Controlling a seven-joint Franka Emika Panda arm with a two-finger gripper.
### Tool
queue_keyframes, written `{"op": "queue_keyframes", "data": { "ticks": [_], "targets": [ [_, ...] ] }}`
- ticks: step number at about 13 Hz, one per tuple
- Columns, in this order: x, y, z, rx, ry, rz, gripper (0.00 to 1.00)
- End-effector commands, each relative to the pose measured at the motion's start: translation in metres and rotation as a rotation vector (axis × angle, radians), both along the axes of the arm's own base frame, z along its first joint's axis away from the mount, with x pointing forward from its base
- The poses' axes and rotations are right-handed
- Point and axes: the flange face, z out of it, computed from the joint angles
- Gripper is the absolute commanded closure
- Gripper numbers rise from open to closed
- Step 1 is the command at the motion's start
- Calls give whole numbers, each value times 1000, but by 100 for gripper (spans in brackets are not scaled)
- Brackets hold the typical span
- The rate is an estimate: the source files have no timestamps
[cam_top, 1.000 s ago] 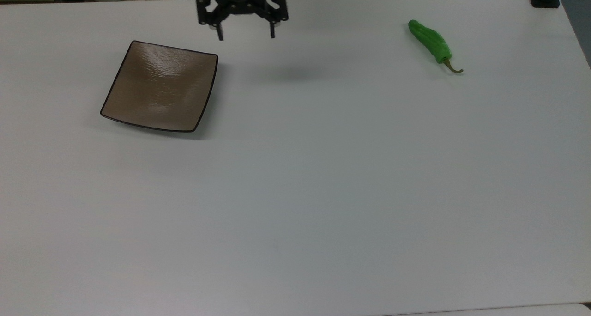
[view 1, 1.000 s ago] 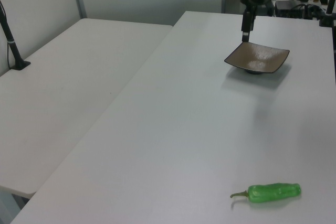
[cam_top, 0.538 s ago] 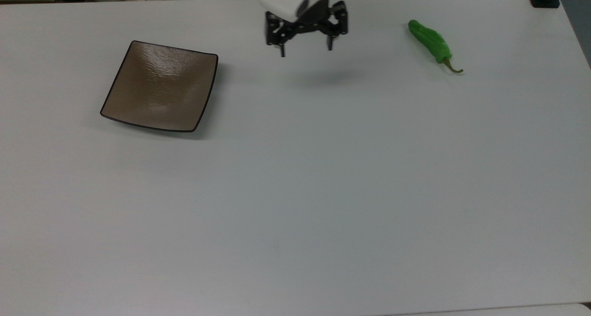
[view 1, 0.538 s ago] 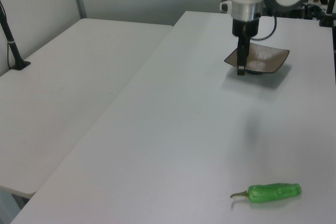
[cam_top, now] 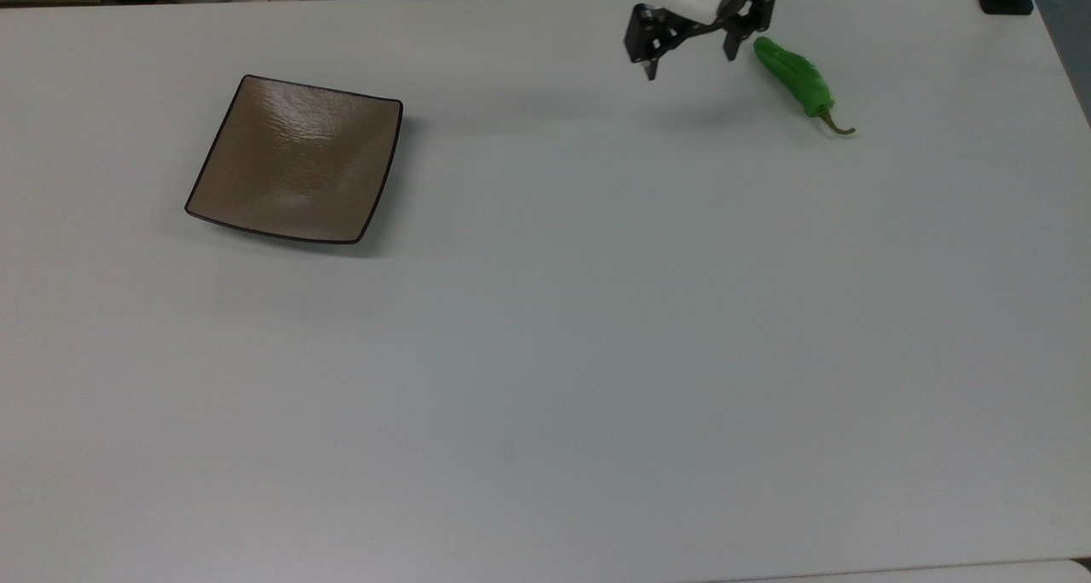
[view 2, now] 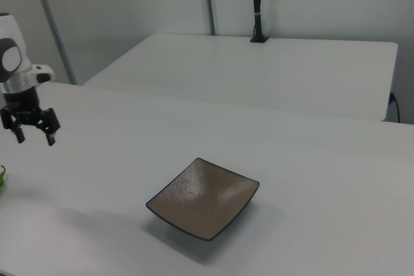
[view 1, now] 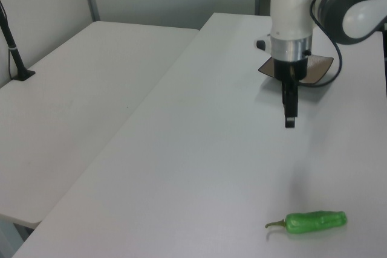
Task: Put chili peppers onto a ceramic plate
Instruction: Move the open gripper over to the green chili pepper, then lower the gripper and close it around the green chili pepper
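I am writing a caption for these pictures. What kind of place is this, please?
Probably a robotics lab or test room, not a kitchen. A robot arm with its pincer open hangs over a plain white table that bears one green chili pepper and a ceramic plate. Similar bare tables and blank partition walls stand behind.

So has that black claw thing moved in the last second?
Yes. In the top view the end effector has travelled from beside the ceramic plate rightward across the table, ending next to the chili pepper.

White table point(cam_top: 545, 353) fills the top view; second white table point(view 1: 78, 83) at the left view's left, black post point(view 2: 257, 4) clamped on it, pale partition walls point(view 2: 129, 4) behind.
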Motion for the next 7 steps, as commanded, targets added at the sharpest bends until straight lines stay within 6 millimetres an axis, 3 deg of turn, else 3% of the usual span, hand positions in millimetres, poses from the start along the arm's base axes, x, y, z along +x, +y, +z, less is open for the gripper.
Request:
{"op": "queue_keyframes", "data": {
  "ticks": [1, 7],
  "targets": [
    [-31, 52, -35, 15, 54, 70, 0],
    [-43, 95, -63, 95, 44, 100, 0]
  ]
}}
